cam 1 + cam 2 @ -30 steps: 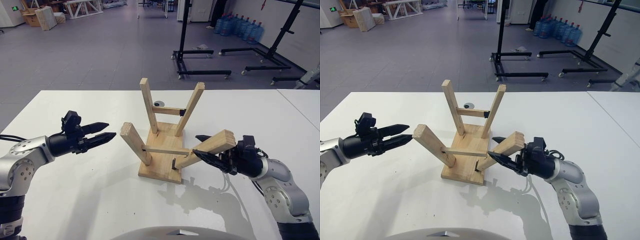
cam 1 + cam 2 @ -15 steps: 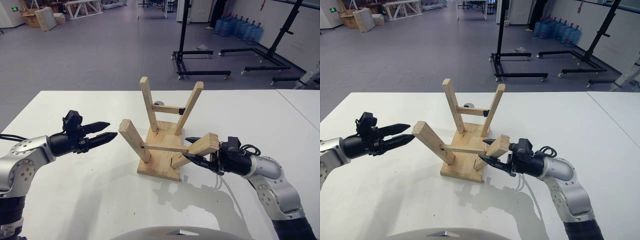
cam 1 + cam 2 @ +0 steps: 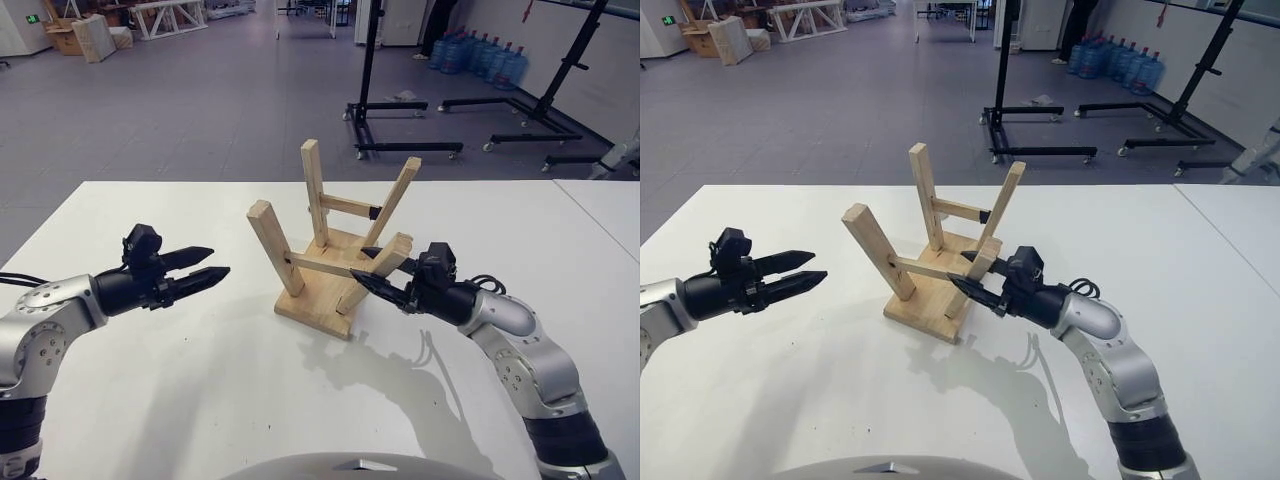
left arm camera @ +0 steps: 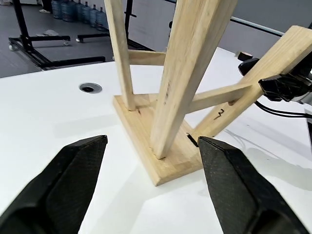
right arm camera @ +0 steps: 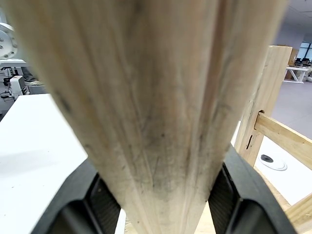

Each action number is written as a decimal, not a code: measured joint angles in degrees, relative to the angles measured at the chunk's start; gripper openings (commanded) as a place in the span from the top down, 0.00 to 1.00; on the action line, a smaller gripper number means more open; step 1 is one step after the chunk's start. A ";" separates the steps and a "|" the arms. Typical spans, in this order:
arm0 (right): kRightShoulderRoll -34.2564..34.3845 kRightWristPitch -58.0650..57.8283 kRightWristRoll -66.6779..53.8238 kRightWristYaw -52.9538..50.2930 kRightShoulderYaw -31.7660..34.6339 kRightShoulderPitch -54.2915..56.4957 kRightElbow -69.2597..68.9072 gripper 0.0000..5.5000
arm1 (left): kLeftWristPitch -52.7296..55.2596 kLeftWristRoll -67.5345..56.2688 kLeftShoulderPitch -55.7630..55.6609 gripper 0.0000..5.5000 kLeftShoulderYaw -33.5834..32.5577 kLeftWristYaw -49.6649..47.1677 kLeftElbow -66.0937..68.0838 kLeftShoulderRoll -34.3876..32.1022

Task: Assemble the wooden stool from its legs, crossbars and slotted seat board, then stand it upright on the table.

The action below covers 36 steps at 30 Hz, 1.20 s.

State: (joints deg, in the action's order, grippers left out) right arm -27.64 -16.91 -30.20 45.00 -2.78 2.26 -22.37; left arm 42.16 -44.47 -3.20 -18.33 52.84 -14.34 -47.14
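Over on the left: left end effector [image 3: 220, 260] hovering wide open beside the upside-down stool [image 3: 322, 265] mid-surface [image 3: 230, 400] — probably waiting to steady it. Right end effector [image 3: 358, 266] clamped on a leg [image 3: 400, 247] — guessing for the flip upright.

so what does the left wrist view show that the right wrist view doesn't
Left wrist view alone: the open left claw, and how the pale oblong wooden seat board rests on the white table. Right wrist view alone: the right claw up close, its black fingers pressed on both sides of the pale wooden stool leg. Shared: that gripped leg, a thin wooden crossbar and the round grommet in the table.
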 measured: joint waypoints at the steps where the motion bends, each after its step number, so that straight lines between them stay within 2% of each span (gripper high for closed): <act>1: 0.00 -0.36 0.02 -0.26 -0.05 0.00 -0.31 0.62 | 0.17 -0.11 -0.73 0.38 -0.92 -0.22 0.24 -0.62; 5: 0.35 -0.56 0.00 -0.85 -0.24 -0.01 -0.58 0.62 | 2.49 -5.08 -7.55 0.38 -7.08 -3.02 2.16 -1.66; 8: 0.76 -0.54 0.04 -1.20 -0.61 0.13 -0.59 0.62 | 7.97 -22.54 -21.07 0.38 -13.92 -11.78 4.01 -1.07; 10: 0.89 -0.53 0.17 -1.28 -0.73 0.26 -0.58 0.62 | 8.50 -29.65 -28.62 0.38 -14.01 -19.59 4.20 1.22; 13: 1.11 -0.50 0.31 -1.51 -0.91 0.58 -0.59 0.62 | 6.24 -36.42 -42.24 0.38 -9.89 -37.23 4.33 10.72; 16: 1.59 -0.46 0.48 -1.72 -1.35 0.95 -0.56 0.62 | 0.15 -48.76 -49.68 0.38 -4.03 -55.81 4.75 26.73; 19: 2.06 -0.47 1.00 -1.81 -2.16 1.79 0.04 0.62 | -8.22 -62.00 -49.00 0.38 -0.08 -73.00 3.76 41.23; 24: 2.53 0.21 1.21 -1.74 -2.35 2.38 1.47 0.62 | -13.92 -68.08 -37.14 0.38 4.44 -91.31 -1.32 49.60; 28: 3.24 0.47 2.13 -1.80 -2.39 2.95 2.22 0.62 | -9.52 -68.45 -29.99 0.38 5.10 -105.08 -1.19 53.97; 33: 4.02 0.88 2.79 -1.93 -2.78 4.23 3.81 0.62 | 3.81 -68.78 -29.33 0.38 2.43 -107.16 1.58 55.67; 36: 4.67 0.88 3.25 -2.28 -3.32 5.06 4.37 0.62 | 6.52 -68.78 -28.50 0.38 0.95 -108.26 2.17 56.13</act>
State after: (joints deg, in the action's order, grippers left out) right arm -22.97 -16.04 -26.95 42.71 -6.10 7.32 -18.00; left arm 48.68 -113.25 -31.70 -17.38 -55.42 -12.17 8.99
